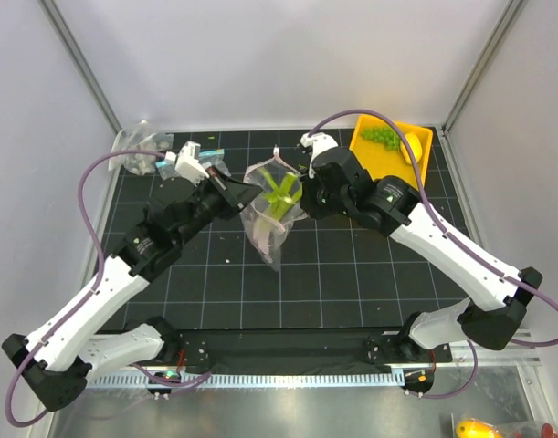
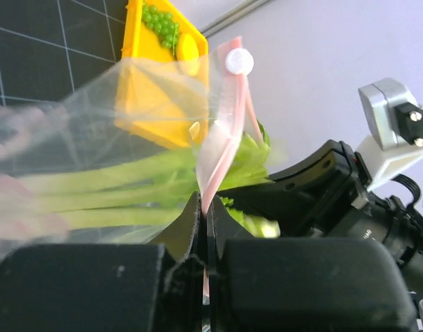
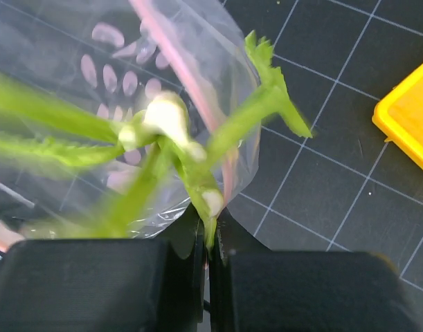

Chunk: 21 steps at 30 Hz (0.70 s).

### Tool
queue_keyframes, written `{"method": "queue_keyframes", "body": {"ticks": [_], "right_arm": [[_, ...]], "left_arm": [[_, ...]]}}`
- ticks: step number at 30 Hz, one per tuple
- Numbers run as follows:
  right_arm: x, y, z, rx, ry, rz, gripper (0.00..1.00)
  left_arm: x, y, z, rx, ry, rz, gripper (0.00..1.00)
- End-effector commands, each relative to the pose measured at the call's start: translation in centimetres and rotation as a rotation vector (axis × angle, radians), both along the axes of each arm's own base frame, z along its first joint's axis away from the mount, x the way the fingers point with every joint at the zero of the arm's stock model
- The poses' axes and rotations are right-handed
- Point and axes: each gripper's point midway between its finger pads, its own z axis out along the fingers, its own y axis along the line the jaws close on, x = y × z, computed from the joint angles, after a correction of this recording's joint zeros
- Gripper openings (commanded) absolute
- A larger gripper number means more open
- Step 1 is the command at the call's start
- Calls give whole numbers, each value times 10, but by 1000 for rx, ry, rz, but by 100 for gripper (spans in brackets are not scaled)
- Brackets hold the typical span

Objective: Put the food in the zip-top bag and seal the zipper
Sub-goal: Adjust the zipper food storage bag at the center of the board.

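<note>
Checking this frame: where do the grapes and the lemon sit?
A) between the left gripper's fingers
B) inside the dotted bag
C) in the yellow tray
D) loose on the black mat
C: the grapes and lemon lie in the yellow tray at the far right, apart from the zip-top bag, which holds only part of the leek.

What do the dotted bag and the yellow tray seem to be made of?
Dotted bag: thin, glossy clear plastic film, apparently; the leek shows through and it creases. Yellow tray: probably rigid moulded plastic, smooth, uniform colour, with raised rim.
</note>
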Motion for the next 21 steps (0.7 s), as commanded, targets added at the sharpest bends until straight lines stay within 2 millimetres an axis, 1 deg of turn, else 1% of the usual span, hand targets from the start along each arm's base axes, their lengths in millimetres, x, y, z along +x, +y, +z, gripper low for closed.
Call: {"method": "queue_keyframes", "body": {"ticks": [1, 2, 3, 4, 5, 6, 7, 8, 10, 11, 13, 14, 15, 16, 17, 18, 19, 20, 21], "right_arm": [[3, -2, 44, 109, -104, -16, 1], [3, 0, 60, 142, -120, -13, 1], [0, 4, 61, 144, -103, 0, 1], [-1, 7, 66, 157, -100, 10, 1], [-7, 12, 74, 177, -103, 36, 1], [-7, 15, 74, 176, -106, 40, 1], [-7, 16, 73, 176, -110, 43, 1], [-3, 16, 59, 150, -109, 40, 1], [4, 10, 39, 89, -111, 6, 1], [14, -1, 17, 20, -105, -45, 1], [24, -11, -7, -17, -67, -73, 1], [26, -12, -22, -16, -39, -68, 1], [31, -15, -27, 3, -15, -69, 1], [31, -15, -30, 7, -7, -67, 1], [32, -15, -27, 9, -7, -69, 1], [29, -11, -22, 28, 3, -50, 1], [27, -8, -16, 48, 3, -39, 1], [24, -7, 0, 83, -15, -33, 1], [21, -6, 9, 110, -19, -29, 1]], "left_arm": [[15, -21, -28, 19, 53, -34, 0], [20, -31, -36, 17, 67, -53, 0], [23, -38, -48, 29, 93, -71, 0], [31, -47, -68, 59, 134, -75, 0], [26, -56, -70, 54, 145, -128, 0], [26, -60, -66, 49, 143, -144, 0], [24, -60, -59, 38, 129, -152, 0], [23, -55, -51, 38, 109, -141, 0], [19, -41, -29, 27, 50, -97, 0], [16, -19, -8, 20, -6, -24, 0], [11, 3, 7, 23, -49, 47, 0], [2, 17, 20, 9, -80, 73, 0], [2, 26, 26, 11, -97, 106, 0], [0, 27, 27, 6, -101, 106, 0], [0, 27, 26, 4, -100, 103, 0], [2, 17, 15, 17, -75, 73, 0], [6, 9, 8, 13, -59, 56, 0], [10, 2, -1, 26, -37, 39, 0], [18, -14, -24, 63, 17, 2, 0]]}}
